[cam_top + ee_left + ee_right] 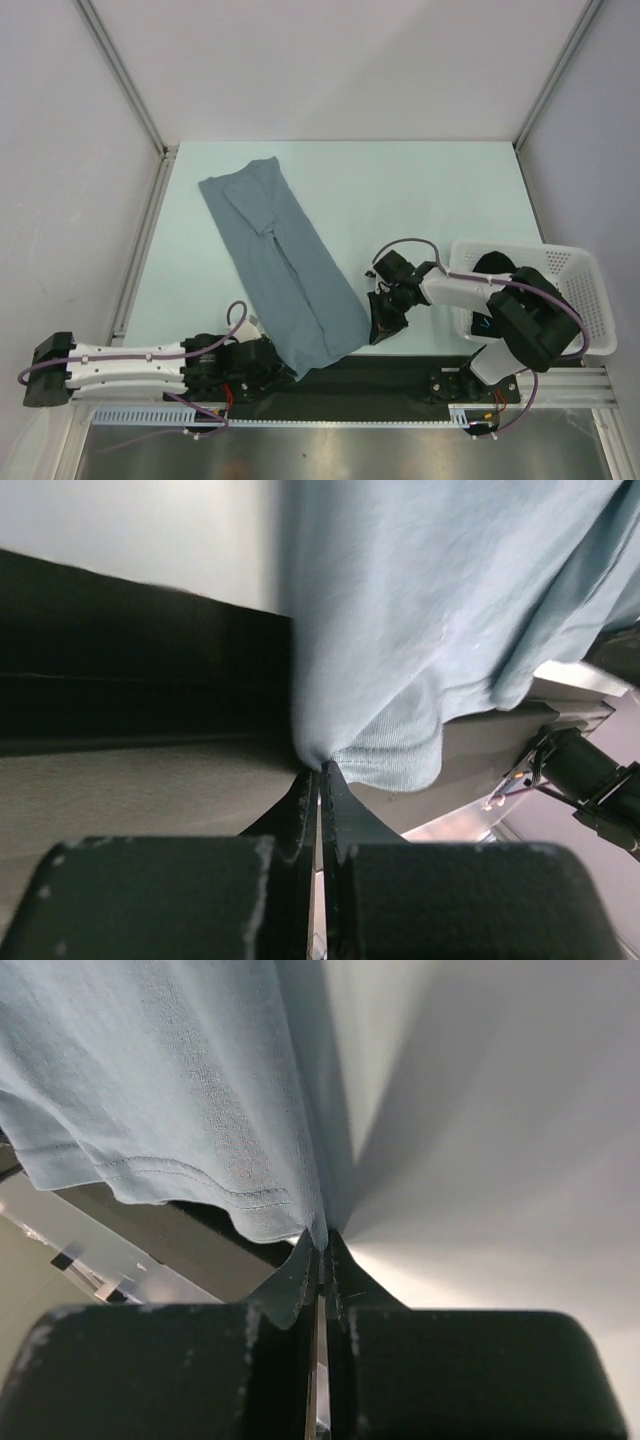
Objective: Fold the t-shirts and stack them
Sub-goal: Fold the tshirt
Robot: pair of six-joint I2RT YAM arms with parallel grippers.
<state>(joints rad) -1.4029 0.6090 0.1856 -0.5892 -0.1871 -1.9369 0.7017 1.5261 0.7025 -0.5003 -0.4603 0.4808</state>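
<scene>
Overhead view of a pale, mint-white table [430, 190], smooth and matte, boxed in by plain white walls and slim aluminium frame posts [120, 75]. Slate grey-blue t-shirt [285, 270] folded lengthwise into a long narrow band, laid diagonally from the far left of the table toward the near centre, its near end reaching the black strip [400, 372] along the table's front edge. Left claw [283, 372] clenched on the near left corner of the shirt; from its wrist camera, black fingertips pressed together on a small pucker of ribbed hem, cloth hanging wide above. Right claw [381, 330] clenched on the shirt's near right edge; from its wrist camera, fingertips pinched tight just beside the stitched hem, bare pale table stretching off to the right. White plastic lattice basket [585, 290] at the table's right edge, behind the right arm's elbow, well apart from the shirt. Broad open table across the far side and between shirt and basket; narrower bare margin along the left edge beside the shirt.
</scene>
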